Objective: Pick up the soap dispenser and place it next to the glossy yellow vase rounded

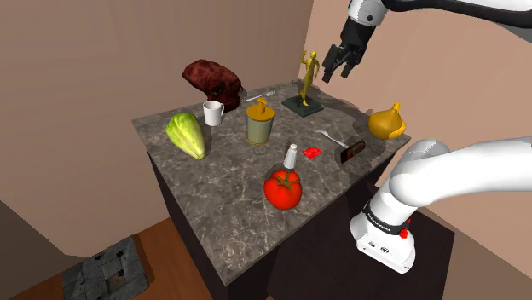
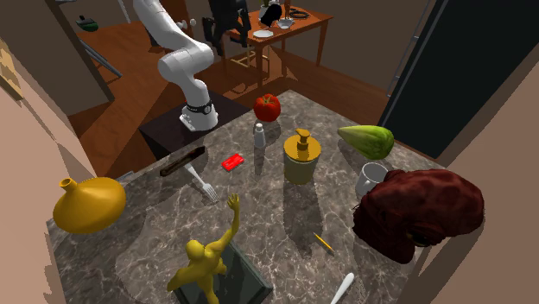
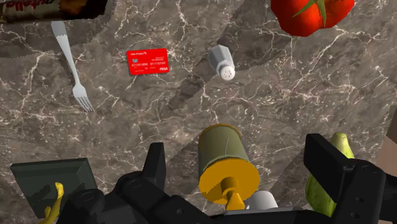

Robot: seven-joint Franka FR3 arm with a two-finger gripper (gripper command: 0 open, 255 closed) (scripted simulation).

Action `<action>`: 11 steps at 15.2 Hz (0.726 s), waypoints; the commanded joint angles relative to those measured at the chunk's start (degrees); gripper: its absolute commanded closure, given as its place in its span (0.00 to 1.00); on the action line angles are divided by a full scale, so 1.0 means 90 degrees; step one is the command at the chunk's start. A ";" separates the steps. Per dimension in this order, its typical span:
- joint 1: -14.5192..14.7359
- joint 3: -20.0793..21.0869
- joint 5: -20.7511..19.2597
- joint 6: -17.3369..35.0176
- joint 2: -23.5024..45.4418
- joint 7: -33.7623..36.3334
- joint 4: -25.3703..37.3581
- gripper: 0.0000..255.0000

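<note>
Hovering pincer (image 1: pixel 336 70), cylindrical olive dispenser (image 1: pixel 259 124), veined stone counter (image 1: pixel 230 189)

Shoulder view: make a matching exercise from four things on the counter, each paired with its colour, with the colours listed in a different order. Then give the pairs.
Things:
1. soap dispenser
2. vase
3. tomato
4. mug

Colours:
A. white
B. red
C. olive body with an orange pump top
D. yellow all over

Pairs: 1-C, 2-D, 3-B, 4-A
</note>
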 commanded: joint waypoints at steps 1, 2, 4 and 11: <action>0.0000 0.0000 0.0000 0.0000 0.0000 0.0000 0.0000 0.00; 0.0011 -0.0007 -0.0002 0.0171 0.0217 -0.0010 0.0022 0.00; 0.0033 -0.0021 -0.0003 0.0501 0.0665 -0.0032 0.0091 0.00; 0.0103 -0.0064 0.0016 0.1484 0.2330 -0.0120 0.0601 0.00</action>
